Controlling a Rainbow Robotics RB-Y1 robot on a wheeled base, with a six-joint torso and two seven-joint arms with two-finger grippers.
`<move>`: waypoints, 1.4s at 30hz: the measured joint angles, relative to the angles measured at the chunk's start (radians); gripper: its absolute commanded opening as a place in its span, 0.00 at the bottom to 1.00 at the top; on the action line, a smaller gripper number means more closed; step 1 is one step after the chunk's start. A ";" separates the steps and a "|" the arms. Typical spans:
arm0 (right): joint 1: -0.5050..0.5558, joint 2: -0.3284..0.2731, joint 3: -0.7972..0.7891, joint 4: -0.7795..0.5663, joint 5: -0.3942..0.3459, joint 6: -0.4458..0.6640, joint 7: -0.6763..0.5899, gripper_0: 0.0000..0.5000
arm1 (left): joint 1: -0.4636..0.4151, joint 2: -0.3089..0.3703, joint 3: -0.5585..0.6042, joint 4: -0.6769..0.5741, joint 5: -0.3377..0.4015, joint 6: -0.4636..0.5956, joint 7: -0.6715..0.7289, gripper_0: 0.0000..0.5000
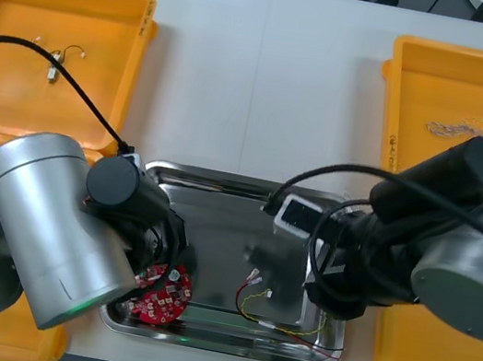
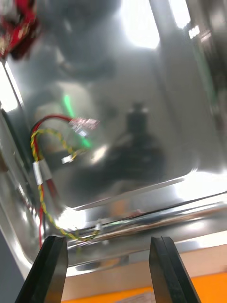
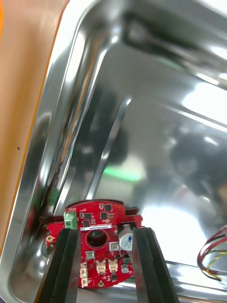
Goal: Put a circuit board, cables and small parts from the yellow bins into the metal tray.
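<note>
Two grippers are over the shiny rectangular metal tray (image 1: 223,177), which sits at 6 o'clock on the light table (image 1: 205,71) in the front view.

Left gripper (image 3: 106,232): stationed at the tray's 7 o'clock corner, directly above the round red circuit board (image 1: 163,296). Its black fingers (image 3: 66,265) stand apart, released, one to each side of the board's centre hole. The board reaches past the outer edge of one finger, so it is not clamped. It rests inside the tray close to the corner walls; whether it lies flat or leans on a wall cannot be determined.

Right gripper (image 2: 108,241): stationed at the tray's 4 o'clock side, released, fingers wide apart with nothing between them, above the tray's rim.

The twisted red and yellow cable (image 1: 284,324) lies looped inside the tray at 5 o'clock, with a white sleeve (image 2: 38,174) on it. Board and cable are well apart.

One yellow plastic bin (image 1: 12,103) at 10 o'clock holds a small silver part with short thin wires. A second yellow bin (image 1: 445,86) at 2 o'clock holds a thin pale cable (image 1: 456,131).
</note>
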 measured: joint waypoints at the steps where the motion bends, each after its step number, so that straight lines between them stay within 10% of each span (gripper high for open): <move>1: -0.011 0.000 -0.021 -0.001 -0.015 0.000 -0.001 1.00 | -0.009 0.006 0.010 0.000 0.016 0.000 0.000 0.64; 18: -0.120 -0.050 -0.389 0.021 -0.324 0.001 -0.229 1.00 | -0.291 0.182 0.154 0.163 0.312 0.000 0.000 0.91; 36: -0.312 -0.178 -0.599 0.445 -0.257 0.002 -0.335 1.00 | -0.482 0.352 0.295 0.689 0.454 -0.092 -0.032 1.00; 42: -0.381 -0.183 -0.600 0.593 -0.117 0.002 -0.081 1.00 | -0.482 0.352 0.368 0.808 0.454 -0.152 -0.259 1.00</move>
